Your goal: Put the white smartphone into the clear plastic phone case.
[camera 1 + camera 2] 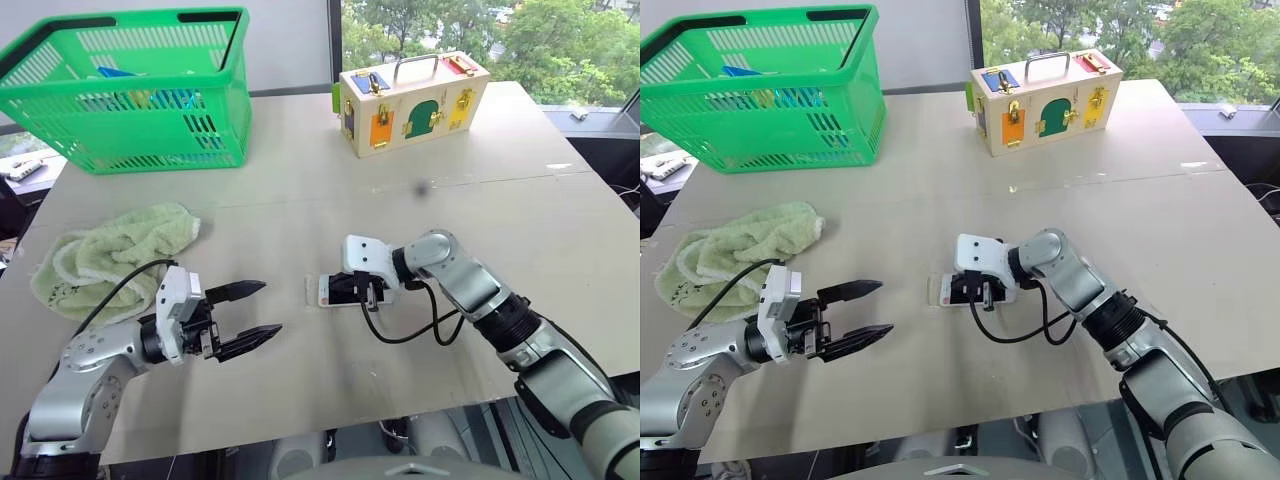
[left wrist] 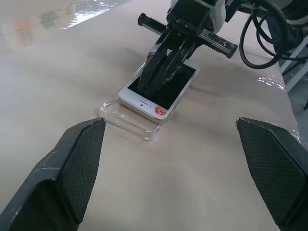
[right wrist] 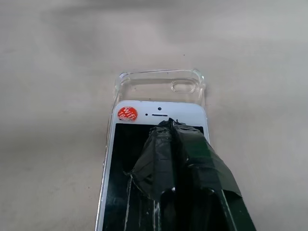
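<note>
The small white smartphone with a black screen (image 3: 154, 159) lay face up on the beige table (image 1: 450, 210), partly inside the thin clear plastic phone case (image 3: 159, 85), whose camera-cutout end still stood bare beyond the phone's top edge. The right gripper (image 2: 161, 72), its taped black fingers (image 3: 178, 159) closed together, pressed tip-down on the screen. The left gripper (image 1: 240, 315) hovered well apart, fingers spread wide and empty. Seating the phone probably called for a gentle push toward the uncovered end, pressure flat so the case did not skid.

Lab-like test table (image 1: 300, 160), windows, shopping basket (image 1: 130, 90), latch box (image 1: 412, 98)
</note>
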Robot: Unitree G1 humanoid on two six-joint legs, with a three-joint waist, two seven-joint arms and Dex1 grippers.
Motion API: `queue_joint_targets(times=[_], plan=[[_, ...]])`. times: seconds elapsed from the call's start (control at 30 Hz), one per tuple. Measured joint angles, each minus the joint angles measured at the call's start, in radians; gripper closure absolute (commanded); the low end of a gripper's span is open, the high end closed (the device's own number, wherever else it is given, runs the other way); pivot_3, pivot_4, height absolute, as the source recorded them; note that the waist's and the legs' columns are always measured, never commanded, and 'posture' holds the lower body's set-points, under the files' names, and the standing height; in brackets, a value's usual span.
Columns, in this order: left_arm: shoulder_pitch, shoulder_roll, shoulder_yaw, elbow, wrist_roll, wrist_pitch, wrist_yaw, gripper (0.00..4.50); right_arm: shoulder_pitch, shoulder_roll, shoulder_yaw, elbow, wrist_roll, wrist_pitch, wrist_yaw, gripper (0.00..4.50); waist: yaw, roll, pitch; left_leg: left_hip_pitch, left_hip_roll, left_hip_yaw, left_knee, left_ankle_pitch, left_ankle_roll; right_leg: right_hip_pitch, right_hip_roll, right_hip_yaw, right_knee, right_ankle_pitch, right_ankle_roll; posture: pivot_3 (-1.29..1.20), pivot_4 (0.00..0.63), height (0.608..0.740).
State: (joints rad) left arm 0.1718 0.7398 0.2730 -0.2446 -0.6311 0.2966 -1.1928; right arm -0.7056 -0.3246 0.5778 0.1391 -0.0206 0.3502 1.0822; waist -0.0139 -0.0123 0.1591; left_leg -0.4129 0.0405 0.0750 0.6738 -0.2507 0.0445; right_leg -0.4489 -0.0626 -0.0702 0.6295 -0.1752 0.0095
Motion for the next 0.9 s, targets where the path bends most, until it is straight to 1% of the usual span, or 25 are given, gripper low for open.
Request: queue_joint_targets(times=[0.2, 0.33, 0.43, 0.53, 0.73, 0.9], plan=[[0.000, -0.001, 0.000, -0.002, 0.000, 0.000, 0.010, 0.00, -0.011, 0.003, 0.023, 0.060, -0.033, -0.105, 0.007, 4.45, 0.000, 0.002, -0.006, 0.002, 0.000, 0.000, -0.002, 0.000, 0.000, 0.001, 0.000, 0.000, -0.001, 0.000, 0.000, 0.00, 0.150, 0.740], [0.000, -0.001, 0.000, -0.009, 0.000, 0.000, 0.015, 0.00, -0.015, 0.013, 0.027, 0.106, -0.051, -0.157, 0.006, 4.45, 0.000, 0.004, -0.015, 0.006, 0.000, 0.001, -0.004, 0.000, 0.000, 0.003, -0.001, -0.001, -0.001, 0.000, 0.000, 0.00, 0.150, 0.740], [-0.001, -0.001, 0.000, -0.009, 0.000, 0.000, 0.020, 0.00, -0.017, 0.018, 0.027, 0.133, -0.059, -0.183, 0.004, 4.45, 0.001, 0.007, -0.018, 0.009, 0.000, 0.003, -0.004, 0.000, 0.000, 0.004, -0.006, -0.005, -0.001, 0.000, 0.000, 0.00, 0.150, 0.740], [-0.005, -0.001, 0.000, -0.009, 0.000, 0.001, 0.023, 0.00, -0.016, 0.019, 0.029, 0.158, -0.069, -0.221, 0.004, 4.45, 0.002, 0.009, -0.020, 0.014, 0.000, 0.004, -0.005, 0.000, -0.001, 0.010, -0.011, -0.011, -0.003, 0.000, 0.000, 0.00, 0.150, 0.740], [-0.011, -0.001, 0.000, -0.012, 0.000, 0.004, 0.030, 0.00, -0.014, 0.042, 0.030, 0.196, -0.077, -0.254, -0.011, 4.45, 0.000, 0.011, -0.027, 0.017, 0.001, 0.005, -0.007, -0.001, -0.001, 0.010, -0.019, -0.017, -0.003, 0.000, 0.000, 0.00, 0.150, 0.740], [-0.010, 0.000, -0.001, -0.020, 0.001, 0.013, 0.036, 0.00, 0.000, 0.058, 0.005, 0.209, -0.070, -0.245, -0.018, 4.45, 0.001, 0.013, -0.027, 0.018, 0.004, 0.004, -0.008, -0.001, -0.001, 0.010, -0.025, -0.031, -0.004, 0.000, 0.000, 0.00, 0.150, 0.740]])
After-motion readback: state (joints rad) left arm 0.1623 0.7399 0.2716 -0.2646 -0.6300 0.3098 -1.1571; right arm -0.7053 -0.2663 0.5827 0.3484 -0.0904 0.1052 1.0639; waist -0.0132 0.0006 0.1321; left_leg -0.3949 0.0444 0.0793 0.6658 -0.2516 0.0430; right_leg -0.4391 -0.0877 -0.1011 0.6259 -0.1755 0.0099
